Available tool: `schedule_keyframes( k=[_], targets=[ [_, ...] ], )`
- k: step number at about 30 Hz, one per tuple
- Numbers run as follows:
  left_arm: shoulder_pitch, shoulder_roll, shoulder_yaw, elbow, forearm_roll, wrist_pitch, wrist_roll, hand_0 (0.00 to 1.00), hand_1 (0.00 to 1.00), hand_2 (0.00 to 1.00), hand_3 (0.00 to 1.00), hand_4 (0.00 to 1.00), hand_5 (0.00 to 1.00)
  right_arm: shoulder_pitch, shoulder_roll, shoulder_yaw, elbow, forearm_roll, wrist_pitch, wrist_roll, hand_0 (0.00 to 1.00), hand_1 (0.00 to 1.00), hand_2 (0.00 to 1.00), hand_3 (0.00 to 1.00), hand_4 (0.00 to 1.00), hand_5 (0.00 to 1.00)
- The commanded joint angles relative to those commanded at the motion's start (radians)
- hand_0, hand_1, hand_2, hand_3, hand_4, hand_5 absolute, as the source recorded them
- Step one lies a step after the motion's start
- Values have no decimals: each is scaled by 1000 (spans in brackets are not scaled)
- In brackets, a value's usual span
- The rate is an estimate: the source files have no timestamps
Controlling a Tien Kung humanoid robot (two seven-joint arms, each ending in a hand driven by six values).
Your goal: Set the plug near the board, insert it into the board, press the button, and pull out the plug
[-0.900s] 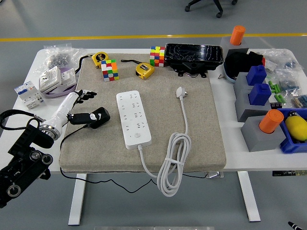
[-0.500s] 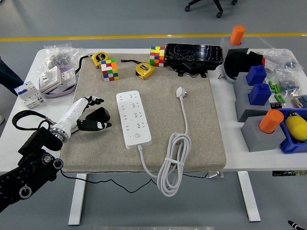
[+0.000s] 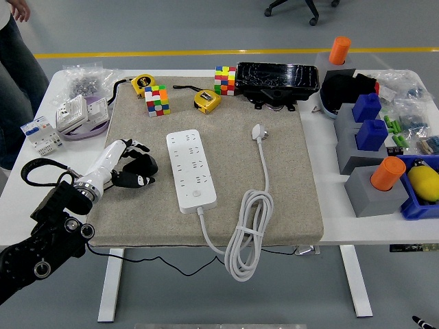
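Left hand grasping black plug, lying crosswise toward power strip; strip runs near-to-far.

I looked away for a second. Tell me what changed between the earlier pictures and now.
The left hand moved slightly down and closed around the black plug; it grips it now. A person came in at the far left. The strip, its white cable and the cubes stayed put.

Bright, even overhead light — soft faint shadows under the cubes. Sharp focus throughout; glare on black case — slight edge distortion.
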Motion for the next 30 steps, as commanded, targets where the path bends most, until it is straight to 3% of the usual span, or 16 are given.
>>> schedule_keyframes(
  k=[1,6,7,16,23,30],
  targets=[
    [-2,-1,-1,0,1,-5,5,369,432,526,562,740,2,0,0,0,0,0,0,0,654,662,662,556,910,507],
    [-4,0,-4,-5,34,-27,27,369,432,526,562,740,2,1,-1,2,0,0,0,0,654,662,662,556,910,507],
    [-5,1,-4,-6,38,-28,28,303,389,506,556,707,2,1,-2,1,0,0,0,0,653,663,662,556,910,507],
    [-8,14,-6,-38,43,-16,-17,297,378,498,548,706,2,5,-7,-6,1,1,0,0,653,662,662,556,910,507],
    [-42,40,17,-61,8,-24,-77,302,385,496,545,711,2,4,-7,-10,2,2,0,1,653,663,662,557,910,507],
    [-76,52,35,-73,-3,-39,-89,311,391,495,546,708,2,2,-4,-7,1,3,0,0,653,663,662,557,910,507]
  ],
)
